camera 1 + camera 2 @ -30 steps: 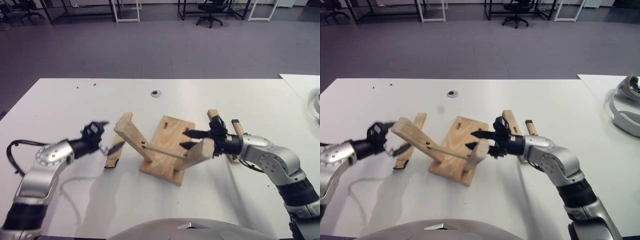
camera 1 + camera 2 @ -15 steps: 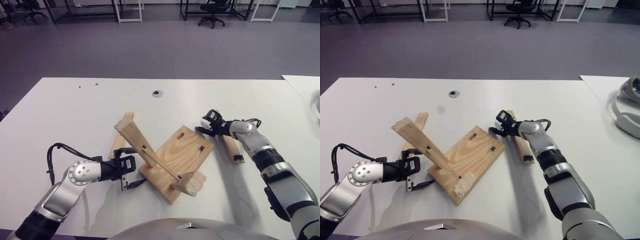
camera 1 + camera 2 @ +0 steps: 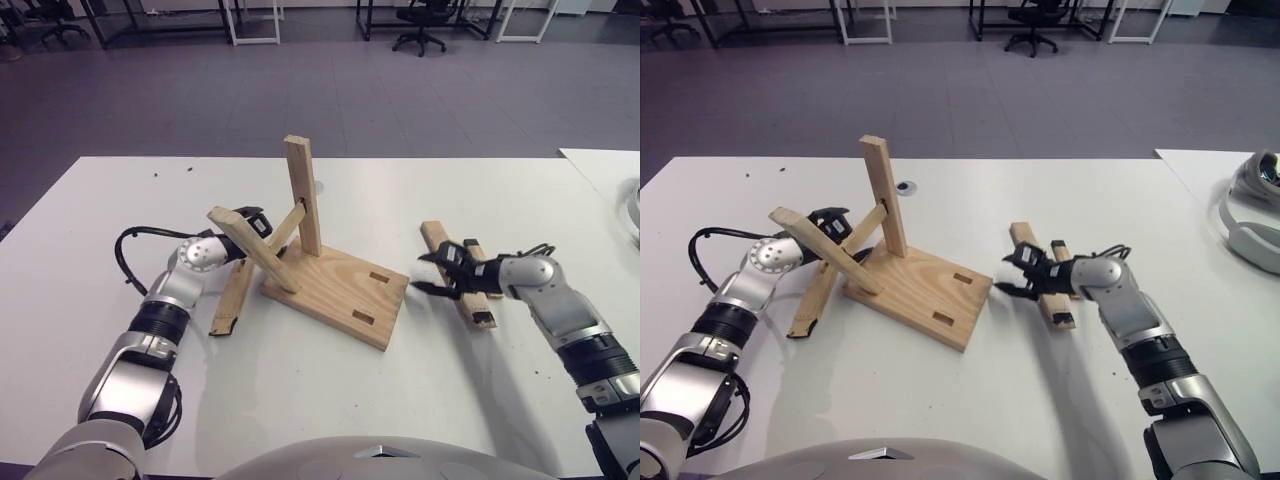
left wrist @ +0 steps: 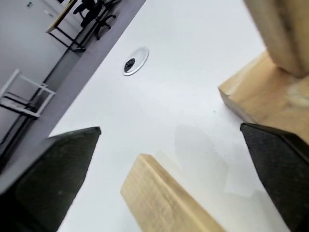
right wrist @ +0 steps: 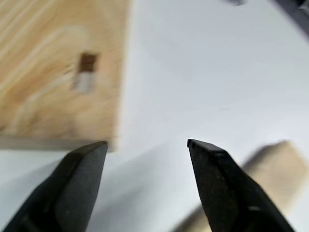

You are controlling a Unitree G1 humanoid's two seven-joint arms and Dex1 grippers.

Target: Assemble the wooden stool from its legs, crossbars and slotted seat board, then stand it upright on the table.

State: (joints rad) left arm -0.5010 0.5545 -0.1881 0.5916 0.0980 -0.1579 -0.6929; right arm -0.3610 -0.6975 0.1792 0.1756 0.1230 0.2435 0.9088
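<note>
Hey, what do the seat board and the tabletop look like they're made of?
The seat board looks like pale, unfinished wood, possibly pine: grain lines run across it and the cut slots show raw edges. The table has a smooth, plain white top with a faint sheen, likely laminate or painted board. The look leaves open which.

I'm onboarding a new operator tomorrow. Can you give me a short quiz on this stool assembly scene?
1. True or false: the seat board lies flat on the table with two legs fitted into it.
2. The right gripper is: A) shut on a leg; B) open beside the loose pieces; C) pressing down on the seat board.
3. How many slots in the seat board are empty?
Key: 1 true; 2 B; 3 two.
</note>
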